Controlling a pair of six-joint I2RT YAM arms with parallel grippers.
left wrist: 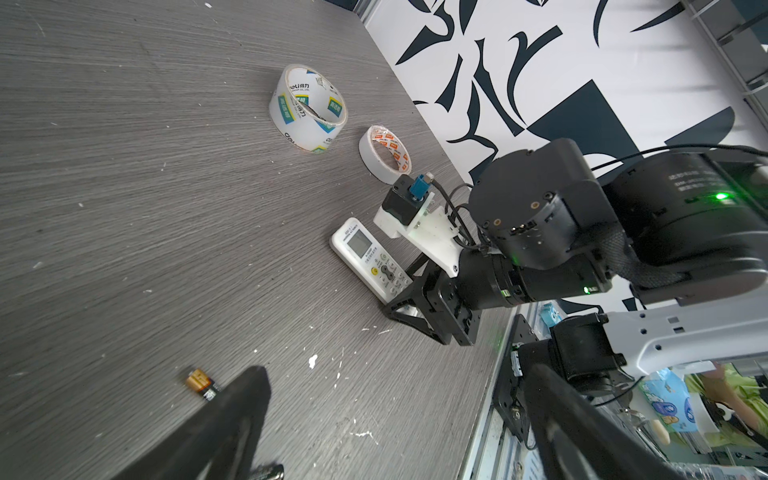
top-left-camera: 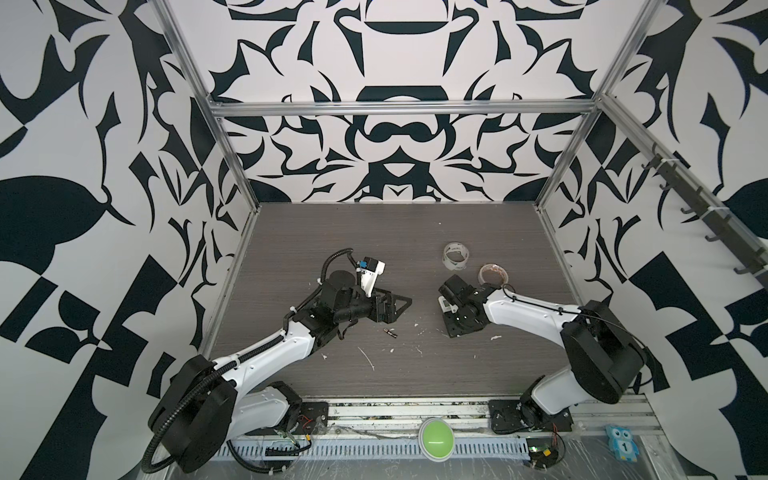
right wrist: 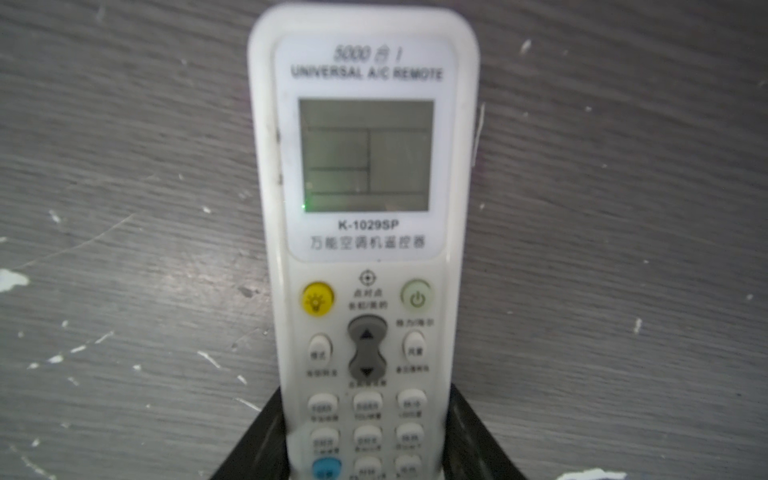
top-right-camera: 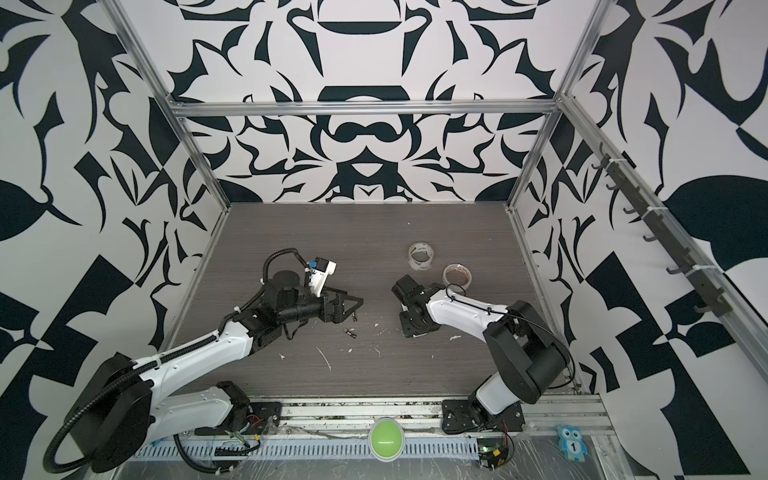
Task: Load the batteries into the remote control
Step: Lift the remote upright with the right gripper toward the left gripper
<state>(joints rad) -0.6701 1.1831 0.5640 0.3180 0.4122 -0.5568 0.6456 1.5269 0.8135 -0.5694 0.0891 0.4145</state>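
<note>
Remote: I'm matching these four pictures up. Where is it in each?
In a top view: remote, right of centre, mostly covered.
In a top view: hidden under the right arm.
Left wrist: near the middle, screen up.
Right wrist: fills the centre.
Shared landmark: smaller tape roll, absent from the right wrist view.

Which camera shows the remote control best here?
The right wrist view: the remote control fills the frame face up, screen and buttons readable, the right gripper at its sides. The left wrist view shows it small, lower end in that gripper. In a top view only a sliver of it shows.
</note>
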